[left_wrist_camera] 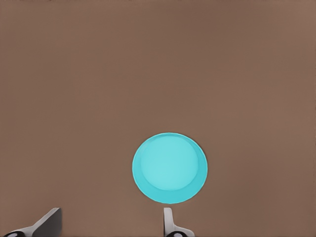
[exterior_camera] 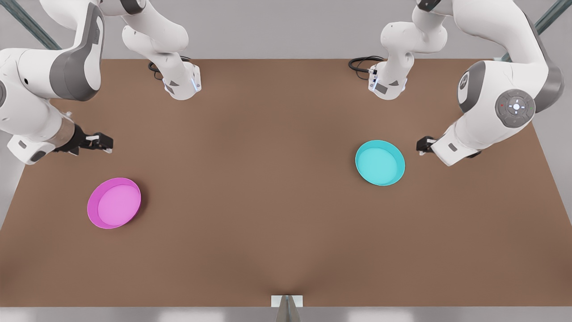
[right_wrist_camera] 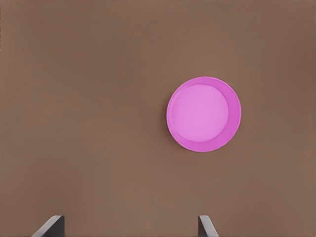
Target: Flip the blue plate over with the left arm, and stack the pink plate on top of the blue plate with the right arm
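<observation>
Nothing done yet: I'm hovering my left gripper (left_wrist_camera: 111,224), fingers spread and empty, just short of the blue plate (exterior_camera: 380,163) lying rim-up on the table (exterior_camera: 268,179), w/ my right gripper (right_wrist_camera: 131,226) likewise agape, pink plate (exterior_camera: 114,202) ahead, flip & stack both pending.

You look down on a broad brown surface (exterior_camera: 277,188), matte and plain, with no markings on it. Its far edge meets a pale grey wall or floor band that runs across the top of the front view. At the two far corners you see slanted grey-green metal struts (exterior_camera: 27,22), one on each side. Along the near edge a lighter grey strip shows, with soft bright patches of reflected light on it. At the middle of that near edge a small white bracket (exterior_camera: 287,301) holds a grey post. Light falls evenly, with a slightly darker patch at the near edge's middle.
</observation>
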{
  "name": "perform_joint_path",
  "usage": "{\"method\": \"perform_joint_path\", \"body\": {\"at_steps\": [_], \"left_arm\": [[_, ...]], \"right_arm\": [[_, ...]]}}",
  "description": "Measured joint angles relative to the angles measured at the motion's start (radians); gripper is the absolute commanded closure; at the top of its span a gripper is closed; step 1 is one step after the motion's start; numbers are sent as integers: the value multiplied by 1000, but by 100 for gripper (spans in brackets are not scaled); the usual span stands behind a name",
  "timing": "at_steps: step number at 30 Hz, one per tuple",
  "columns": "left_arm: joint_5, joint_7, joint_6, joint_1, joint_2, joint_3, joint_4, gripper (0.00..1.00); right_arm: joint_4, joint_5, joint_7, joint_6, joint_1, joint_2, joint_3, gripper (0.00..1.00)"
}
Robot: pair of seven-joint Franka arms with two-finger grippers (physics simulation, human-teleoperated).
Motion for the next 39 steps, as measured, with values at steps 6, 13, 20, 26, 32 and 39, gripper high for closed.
{"method": "perform_joint_path", "body": {"at_steps": [6,13,20,26,32,39], "left_arm": [[-112,29,87,15,103,171,-266,0],[-316,279,402,17,175,255,-586,0],[-358,540,563,19,211,272,-648,0],[-411,700,640,11,240,271,-709,0],[-423,807,662,-10,244,265,-707,34],[-426,840,675,-10,261,264,-706,42]], "right_arm": [[-1,0,-15,35,0,1,0,0],[-6,0,-28,48,0,3,0,0],[-3,0,-37,53,0,15,0,0],[-4,0,-43,54,-1,18,1,0],[-6,1,-47,55,-2,20,0,0],[-6,0,-51,55,-3,27,0,0]]}}
